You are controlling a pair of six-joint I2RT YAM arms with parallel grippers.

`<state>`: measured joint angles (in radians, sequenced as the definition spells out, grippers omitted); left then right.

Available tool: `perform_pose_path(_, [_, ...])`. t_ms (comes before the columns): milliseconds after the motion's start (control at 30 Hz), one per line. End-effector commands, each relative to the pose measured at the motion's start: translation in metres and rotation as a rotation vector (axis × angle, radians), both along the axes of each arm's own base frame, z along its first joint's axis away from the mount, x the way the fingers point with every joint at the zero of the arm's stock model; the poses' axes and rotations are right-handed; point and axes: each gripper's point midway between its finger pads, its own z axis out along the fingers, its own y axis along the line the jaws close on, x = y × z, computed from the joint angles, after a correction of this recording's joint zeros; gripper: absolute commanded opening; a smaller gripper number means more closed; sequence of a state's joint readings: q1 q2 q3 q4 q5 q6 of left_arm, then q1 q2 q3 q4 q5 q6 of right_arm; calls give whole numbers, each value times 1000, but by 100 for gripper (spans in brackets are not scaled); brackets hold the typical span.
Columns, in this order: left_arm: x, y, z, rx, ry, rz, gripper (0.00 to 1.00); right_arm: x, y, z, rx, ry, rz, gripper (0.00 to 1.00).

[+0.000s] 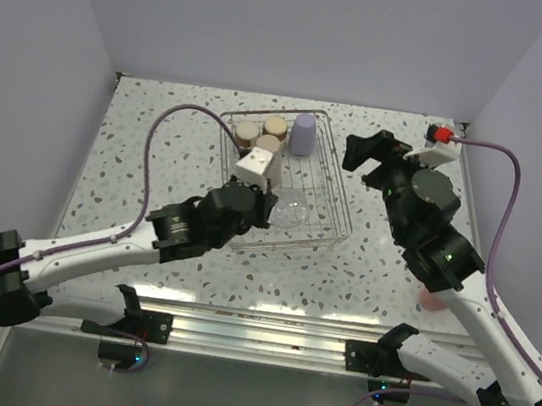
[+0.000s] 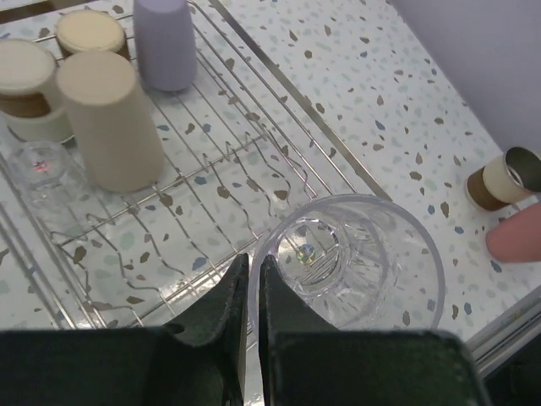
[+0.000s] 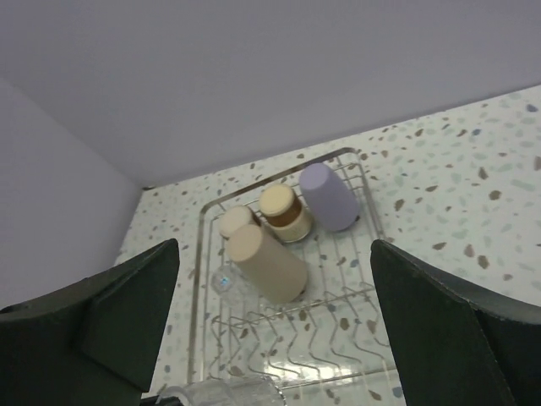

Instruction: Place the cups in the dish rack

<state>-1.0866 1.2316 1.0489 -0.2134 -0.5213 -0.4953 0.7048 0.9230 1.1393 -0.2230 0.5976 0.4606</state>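
You are seating a clear glass cup (image 2: 351,262): your left tool (image 2: 252,288) is clamping its rim above the middle of the dish rack's (image 1: 322,185) near half. It looks like you are needing to lower it onto the wire, then let go. Beyond the rack's right side, your right tool (image 3: 273,254) is hanging wide apart, carrying nothing.

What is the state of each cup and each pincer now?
Clear glass, mouth up, gripped by its rim.
Left pincer, shut on that rim.
Right pincer, open, empty.
Lavender cup, base up in the dish rack.
Beige tumbler, base up in rack.
Two steel cups, base up in rack.
Small glass, in rack.
Salmon-pink cup, outside on the table.
Third steel cup, standing mouth up on the table.
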Motion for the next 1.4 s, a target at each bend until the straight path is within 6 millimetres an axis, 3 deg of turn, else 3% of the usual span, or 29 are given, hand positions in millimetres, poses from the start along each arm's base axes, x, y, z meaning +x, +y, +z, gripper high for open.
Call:
perform_pose_path(0, [12, 33, 37, -133, -125, 68, 0, 10, 47, 24, 190, 10, 211, 98])
perform_pose_path(33, [11, 47, 52, -180, -152, 80, 0, 11, 51, 29, 216, 7, 227, 98])
perform_pose_path(100, [20, 66, 60, -236, -193, 118, 0, 11, 66, 36, 293, 6, 303, 98])
perform_pose_path(167, [18, 83, 86, -338, -262, 126, 0, 18, 81, 33, 346, 29, 363, 98])
perform_pose_path(200, [20, 92, 80, -357, -265, 152, 0, 15, 95, 39, 415, 36, 440, 98])
perform_pose_path(233, [16, 104, 92, -411, -302, 163, 0, 20, 106, 30, 432, 69, 468, 98])
perform_pose_path(267, [13, 109, 104, -477, -348, 165, 0, 22, 112, 35, 485, 66, 488, 98])
perform_pose_path(300, [12, 114, 93, -488, -355, 171, 0, 18, 122, 35, 504, 82, 546, 98])
perform_pose_path(367, [-2, 129, 119, -612, -452, 162, 0, 20, 135, 30, 589, 97, 593, 98])
perform_pose_path(400, [-4, 132, 107, -617, -459, 162, 0, 21, 138, 29, 622, 99, 609, 98])
perform_pose_path(433, [-11, 140, 114, -663, -497, 161, 0, 20, 142, 18, 645, 122, 628, 98])
perform_pose_path(467, [-16, 147, 124, -717, -538, 165, 0, 21, 147, 22, 711, 115, 656, 98])
perform_pose_path(533, [-18, 153, 121, -739, -554, 177, 0, 17, 157, 12, 763, 153, 711, 98])
perform_pose_path(700, [-24, 162, 130, -797, -605, 186, 0, 17, 177, 6, 895, 201, 813, 98])
perform_pose_path(967, [-22, 164, 132, -829, -638, 199, 0, -12, 199, 7, 912, 226, 892, 98])
perform_pose_path(1133, [-20, 159, 127, -847, -644, 188, 0, -28, 206, 12, 939, 227, 941, 98])
perform_pose_path(1367, [-21, 153, 137, -889, -670, 160, 0, -45, 211, 14, 951, 242, 986, 98])
